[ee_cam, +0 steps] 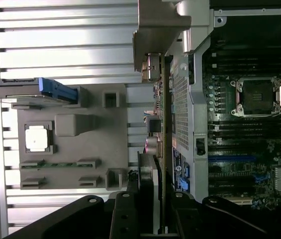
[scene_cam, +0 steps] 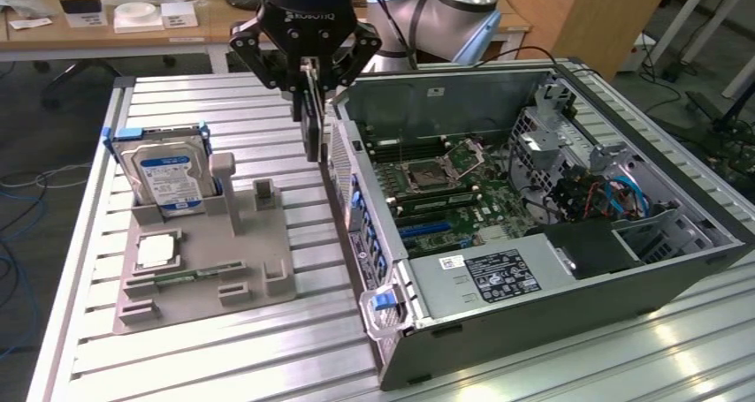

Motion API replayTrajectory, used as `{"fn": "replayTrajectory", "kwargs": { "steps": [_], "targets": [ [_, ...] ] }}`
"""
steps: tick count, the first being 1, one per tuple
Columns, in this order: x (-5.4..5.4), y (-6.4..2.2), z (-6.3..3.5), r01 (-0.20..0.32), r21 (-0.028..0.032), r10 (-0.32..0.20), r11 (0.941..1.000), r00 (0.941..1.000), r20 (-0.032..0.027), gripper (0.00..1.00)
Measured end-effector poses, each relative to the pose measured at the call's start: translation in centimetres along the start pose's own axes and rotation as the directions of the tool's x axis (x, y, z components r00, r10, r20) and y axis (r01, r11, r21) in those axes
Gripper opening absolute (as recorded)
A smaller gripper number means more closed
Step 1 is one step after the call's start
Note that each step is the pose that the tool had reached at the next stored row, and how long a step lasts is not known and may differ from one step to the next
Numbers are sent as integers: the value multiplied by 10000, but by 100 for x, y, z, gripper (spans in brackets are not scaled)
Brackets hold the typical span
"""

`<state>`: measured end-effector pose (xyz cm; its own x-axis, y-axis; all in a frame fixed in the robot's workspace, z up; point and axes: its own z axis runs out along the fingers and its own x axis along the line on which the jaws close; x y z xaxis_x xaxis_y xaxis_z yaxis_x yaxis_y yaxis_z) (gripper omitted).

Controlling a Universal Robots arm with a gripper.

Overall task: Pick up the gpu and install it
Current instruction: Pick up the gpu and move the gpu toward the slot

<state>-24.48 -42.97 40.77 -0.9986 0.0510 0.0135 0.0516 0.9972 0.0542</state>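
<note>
My gripper (scene_cam: 309,86) is shut on the gpu (scene_cam: 313,126), which hangs edge-on below the fingers as a dark, thin blade. The card is in the air above the table. It sits between the grey parts holder (scene_cam: 236,269) and the perforated rear wall (scene_cam: 350,177) of the open computer case (scene_cam: 660,274), close to that wall. In the wrist view the gpu (ee_cam: 166,119) runs as a narrow green strip with its pale metal bracket (ee_cam: 155,30) at the far end, and my gripper (ee_cam: 161,209) clamps it. The motherboard (scene_cam: 454,199) lies exposed inside the case.
The grey holder carries a silver hard drive (scene_cam: 165,177) with a blue-white label, a processor chip (scene_cam: 157,250) and a narrow green memory stick (scene_cam: 189,275). A power supply (scene_cam: 501,274) and a cable bundle (scene_cam: 590,199) fill the case's near and right side. Desks stand behind the table.
</note>
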Motion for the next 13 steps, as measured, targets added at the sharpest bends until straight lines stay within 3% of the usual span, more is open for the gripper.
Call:
{"fn": "replayTrajectory", "kwargs": {
  "steps": [13],
  "targets": [
    [-143, 7, 2, 0, 0, 0, 10000, 10000, 0, 28]
  ]
}}
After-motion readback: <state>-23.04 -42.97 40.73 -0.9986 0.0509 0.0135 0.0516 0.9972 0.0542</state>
